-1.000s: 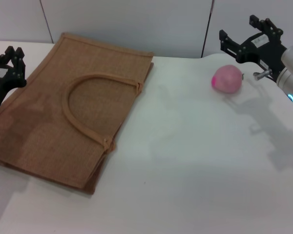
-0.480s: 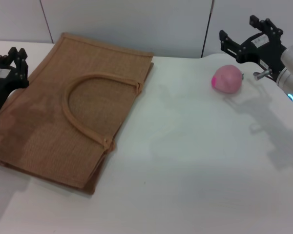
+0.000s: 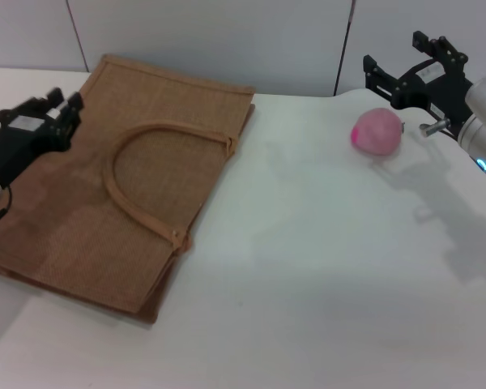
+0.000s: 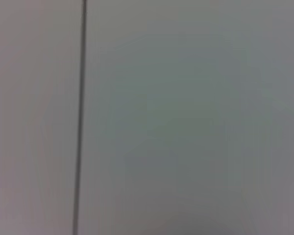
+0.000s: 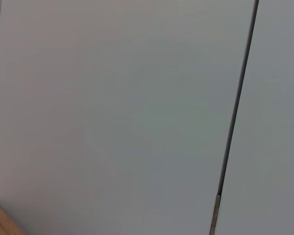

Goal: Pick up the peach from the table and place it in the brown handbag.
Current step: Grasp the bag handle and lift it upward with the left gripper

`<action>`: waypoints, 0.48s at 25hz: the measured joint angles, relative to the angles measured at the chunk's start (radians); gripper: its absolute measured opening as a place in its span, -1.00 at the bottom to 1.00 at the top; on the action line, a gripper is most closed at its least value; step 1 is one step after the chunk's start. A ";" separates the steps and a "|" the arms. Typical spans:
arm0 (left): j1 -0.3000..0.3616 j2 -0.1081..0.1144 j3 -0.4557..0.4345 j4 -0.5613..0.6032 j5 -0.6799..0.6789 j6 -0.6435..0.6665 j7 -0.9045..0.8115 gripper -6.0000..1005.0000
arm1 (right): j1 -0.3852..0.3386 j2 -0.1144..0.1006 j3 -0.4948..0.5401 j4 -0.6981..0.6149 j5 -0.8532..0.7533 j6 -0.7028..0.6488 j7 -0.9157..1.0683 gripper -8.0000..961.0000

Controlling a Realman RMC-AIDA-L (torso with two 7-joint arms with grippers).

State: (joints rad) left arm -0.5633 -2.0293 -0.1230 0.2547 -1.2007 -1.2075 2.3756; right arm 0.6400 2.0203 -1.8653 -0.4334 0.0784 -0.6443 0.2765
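Swinging in over the near-left part of the brown handbag, with the left gripper now well inboard of where it hung a second ago at the bag's outer edge; fingers there nearly closed. Holding almost the same place as before on the other side, with the right gripper poised above and just behind the peach, jaws spread wide and holding nothing. Sitting on the table just below and forward of those open jaws, untouched, well apart from the bag lying flat with one looped handle on top. Showing only blank wall panels and a dark seam in both wrist views, bar a brown corner in the right one, so no help on finger detail. Reading this as the left arm heading for the bag, probably to lift a handle or hold the mouth open, while the pick itself has not begun. Needing next, most likely, a descent of the right jaws around the fruit.
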 joint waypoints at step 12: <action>-0.114 0.000 0.004 0.343 0.552 -0.063 -0.412 -0.37 | 0.000 0.000 -0.003 0.000 -0.005 0.000 0.021 0.80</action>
State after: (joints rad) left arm -0.6770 -2.0291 -0.1191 0.5976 -0.6490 -1.2701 1.9636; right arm 0.6399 2.0202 -1.8681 -0.4336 0.0733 -0.6442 0.2970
